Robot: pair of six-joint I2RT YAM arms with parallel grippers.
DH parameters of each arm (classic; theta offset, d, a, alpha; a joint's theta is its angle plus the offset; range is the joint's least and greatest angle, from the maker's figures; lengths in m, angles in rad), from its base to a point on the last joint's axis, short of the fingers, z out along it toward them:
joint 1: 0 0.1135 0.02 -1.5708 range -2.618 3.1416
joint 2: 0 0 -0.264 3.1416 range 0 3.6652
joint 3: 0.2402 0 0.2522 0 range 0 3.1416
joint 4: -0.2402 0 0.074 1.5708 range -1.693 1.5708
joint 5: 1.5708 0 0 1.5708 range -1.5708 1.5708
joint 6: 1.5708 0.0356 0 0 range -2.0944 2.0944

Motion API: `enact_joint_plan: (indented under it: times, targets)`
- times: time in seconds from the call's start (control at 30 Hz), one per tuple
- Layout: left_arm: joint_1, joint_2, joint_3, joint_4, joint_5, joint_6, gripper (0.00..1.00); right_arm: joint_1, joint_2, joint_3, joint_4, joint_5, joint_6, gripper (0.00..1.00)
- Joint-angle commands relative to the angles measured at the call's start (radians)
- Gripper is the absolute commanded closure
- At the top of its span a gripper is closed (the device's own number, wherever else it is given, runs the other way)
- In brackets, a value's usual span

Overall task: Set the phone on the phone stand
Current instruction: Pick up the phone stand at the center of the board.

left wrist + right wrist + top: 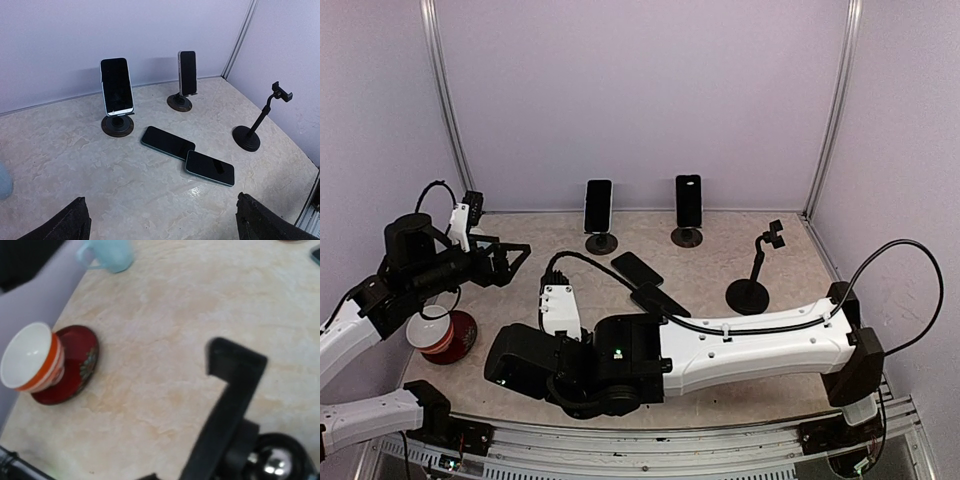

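Two dark phones lie flat and touching mid-table, one (pixel 637 268) (pixel 167 142) behind the other (pixel 660 298) (pixel 210 167). An empty black phone stand (pixel 752 285) (pixel 252 130) with a small clamp on top stands to their right. My left gripper (pixel 508 258) (pixel 167 225) hovers open at the left, aimed at the phones and holding nothing. My right gripper (pixel 508 365) reaches across the front toward the left. Its wrist view is blurred. A black bent bar (pixel 232 390) with a shiny ball at its foot fills the lower right there. The jaws themselves barely show.
Two more phones stand on round stands at the back, left (pixel 598 205) (pixel 116 86) and right (pixel 688 200) (pixel 187 73). A white, orange-striped cup (pixel 432 325) (pixel 32 357) sits on a red saucer (pixel 75 365) front left. A pale blue mug (pixel 107 252) is beyond it.
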Motion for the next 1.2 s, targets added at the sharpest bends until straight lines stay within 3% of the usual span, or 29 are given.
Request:
enact_joint_plan:
  times: [0.0, 0.13, 0.3, 0.5, 0.7, 0.8, 1.17]
  targets:
    - [-0.011, -0.018, -0.007, 0.016, -0.014, -0.004, 0.01, -0.003, -0.010, -0.020, -0.060, 0.050, 0.045, 0.69]
    - [-0.018, -0.023, -0.007, 0.014, -0.020, -0.002, 0.01, -0.003, -0.025, -0.042, -0.044, 0.059, 0.029, 0.78]
    - [-0.022, -0.025, -0.007, 0.011, -0.028, 0.000, 0.01, -0.006, -0.033, -0.047, -0.005, 0.067, -0.068, 0.79]
    - [-0.024, -0.022, -0.008, 0.009, -0.034, 0.003, 0.01, -0.030, -0.149, -0.210, 0.219, 0.029, -0.391, 0.84]
    - [-0.021, -0.013, -0.007, 0.009, -0.040, 0.008, 0.01, -0.124, -0.400, -0.596, 0.585, -0.193, -0.646, 0.87]
    - [-0.022, -0.011, -0.008, 0.012, -0.037, 0.009, 0.01, -0.175, -0.482, -0.689, 0.679, -0.327, -0.763, 0.89]
    - [-0.029, -0.011, -0.013, 0.047, 0.086, 0.022, 0.01, -0.336, -0.589, -0.756, 0.691, -0.795, -1.030, 0.91]
